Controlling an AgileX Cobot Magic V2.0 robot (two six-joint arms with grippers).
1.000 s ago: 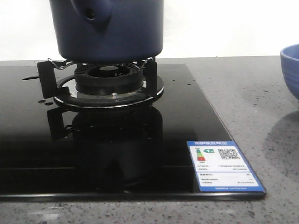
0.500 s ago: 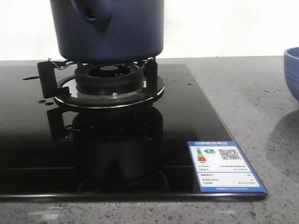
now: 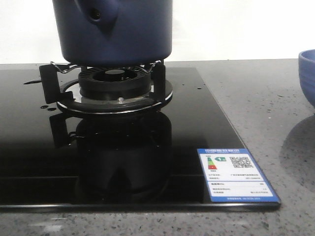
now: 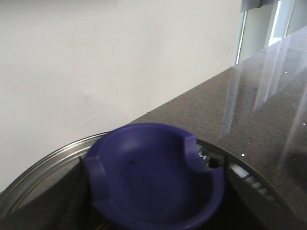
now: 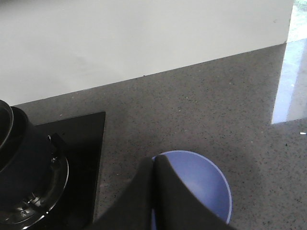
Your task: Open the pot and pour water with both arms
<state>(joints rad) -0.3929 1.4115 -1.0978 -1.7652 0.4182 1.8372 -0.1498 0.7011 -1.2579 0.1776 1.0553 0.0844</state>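
The dark navy pot (image 3: 115,32) stands on the burner grate (image 3: 106,81); its side nub with a hole (image 3: 96,14) faces me and its top is cut off by the frame. In the left wrist view, the purple-blue lid knob (image 4: 153,177) sits on a glass lid with a metal rim (image 4: 43,165). My left gripper (image 4: 148,189) has dark fingers close against both sides of the knob, blurred. My right gripper (image 5: 153,163) is shut and empty, above the near rim of the periwinkle bowl (image 5: 201,184). The pot (image 5: 19,163) also shows in the right wrist view. Neither gripper shows in the front view.
The black glass hob (image 3: 44,162) carries a blue energy label (image 3: 236,174) at its front right corner. The bowl (image 3: 307,73) stands on the speckled grey counter (image 3: 256,103) right of the hob. A white wall runs behind.
The bowl's edge sits slightly farther right in the front view than a second ago. The dark reflection on the hob has shifted. The pot has not moved.
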